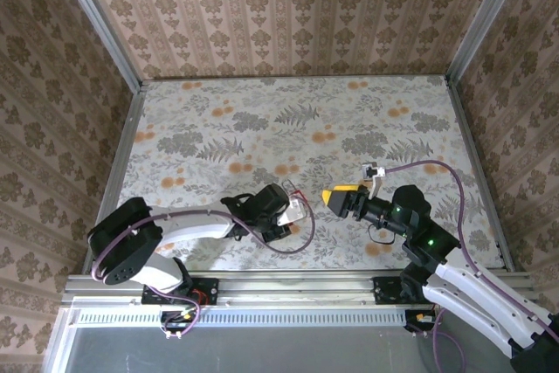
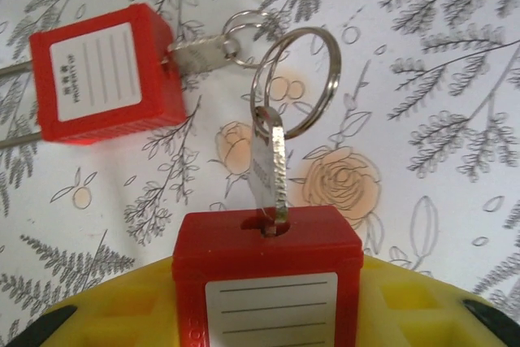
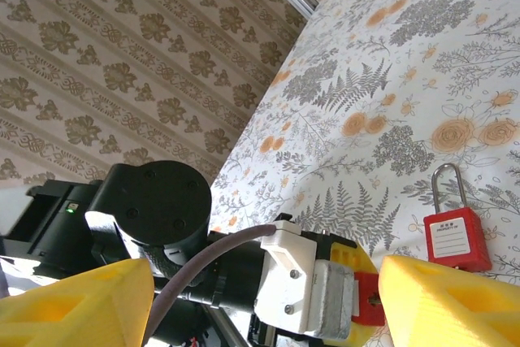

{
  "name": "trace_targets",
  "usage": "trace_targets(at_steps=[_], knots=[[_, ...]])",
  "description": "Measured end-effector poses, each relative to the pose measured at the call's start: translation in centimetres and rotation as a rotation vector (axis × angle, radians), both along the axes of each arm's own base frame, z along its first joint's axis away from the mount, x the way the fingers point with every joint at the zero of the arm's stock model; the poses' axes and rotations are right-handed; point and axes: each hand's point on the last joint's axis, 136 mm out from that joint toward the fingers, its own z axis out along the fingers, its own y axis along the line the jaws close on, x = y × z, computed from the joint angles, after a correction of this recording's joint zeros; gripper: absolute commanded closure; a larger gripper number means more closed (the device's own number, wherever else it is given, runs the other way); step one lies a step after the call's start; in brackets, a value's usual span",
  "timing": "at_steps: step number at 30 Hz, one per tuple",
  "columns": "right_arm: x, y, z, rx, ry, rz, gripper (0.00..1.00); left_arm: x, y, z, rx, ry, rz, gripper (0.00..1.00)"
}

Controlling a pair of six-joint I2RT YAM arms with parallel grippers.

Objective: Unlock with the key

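The left claw (image 1: 288, 207) is clamped on a padlock (image 2: 268, 282), the key (image 2: 266, 172) standing in its slot; right claw (image 1: 337, 198) gapes empty nearby; pinch the key's flat head squarely, twist about its shaft, avoid tugging the ring (image 2: 335, 79)

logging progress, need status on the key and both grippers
Left gripper shut on red padlock, right gripper open and empty. Key seated in that padlock's keyhole. Its ring looks linked to a second padlock on the table; could tug.
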Motion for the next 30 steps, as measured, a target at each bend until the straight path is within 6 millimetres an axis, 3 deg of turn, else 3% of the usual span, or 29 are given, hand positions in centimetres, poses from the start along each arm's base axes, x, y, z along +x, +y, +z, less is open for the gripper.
trace_targets(at_steps=[6, 9, 12, 16, 19, 26, 30], knots=[[0.4, -0.3, -0.3, -0.001, 0.018, 0.006, 0.25, 0.5, -1.5, -1.0, 0.059, 0.06, -0.026, 0.89], [0.4, -0.5, -0.3, 0.003, 0.019, 0.01, 0.25, 0.3, -1.5, -2.0, 0.096, 0.083, -0.032, 0.84], [0.4, -0.7, -0.2, 0.006, 0.02, 0.012, 0.25, 0.2, -1.7, -1.8, 0.098, 0.079, -0.039, 0.71], [0.2, -0.9, -0.1, 0.009, 0.022, 0.015, 0.25, 0.0, -1.7, -1.8, 0.097, 0.07, -0.051, 0.43], [0.3, -1.1, -0.3, 0.008, 0.028, 0.015, 0.25, -0.6, -1.0, -1.5, 0.088, 0.064, -0.065, 0.3], [1.3, -1.4, -1.0, -0.014, 0.094, -0.009, 0.24, -1.3, -0.4, 1.5, 0.007, 0.024, -0.083, 0.24], [3.0, -1.3, -2.1, -0.095, 0.221, -0.031, 0.24, -0.2, 0.4, 6.0, -0.091, -0.047, -0.03, 0.08]])
